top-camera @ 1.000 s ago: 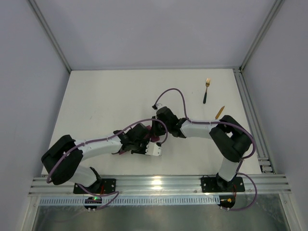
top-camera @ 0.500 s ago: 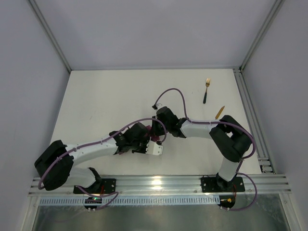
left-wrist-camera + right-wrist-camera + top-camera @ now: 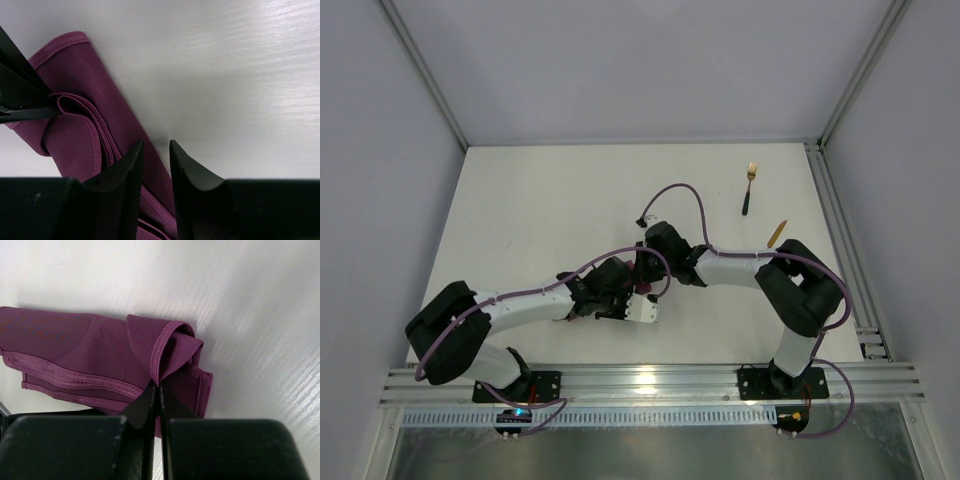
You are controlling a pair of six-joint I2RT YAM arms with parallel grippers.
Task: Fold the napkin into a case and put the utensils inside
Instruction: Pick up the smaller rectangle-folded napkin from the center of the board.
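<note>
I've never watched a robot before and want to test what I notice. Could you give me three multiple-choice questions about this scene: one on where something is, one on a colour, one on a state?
1. Where is the fork?
A) tucked inside the napkin
B) on the table, far right, apart from the napkin
C) hanging off the table edge

2. What colour is the napkin?
A) green
B) white
C) magenta-purple

3. What are the right fingers doing?
A) shut on a raised fold of the napkin
B) spread wide above bare table
C) holding a cup

Answers:
1 B, the overhead view shows it lying alone, far from the napkin.
2 C, both wrist views show that colour.
3 A, the right wrist view shows them pressed together on the fold.
</note>
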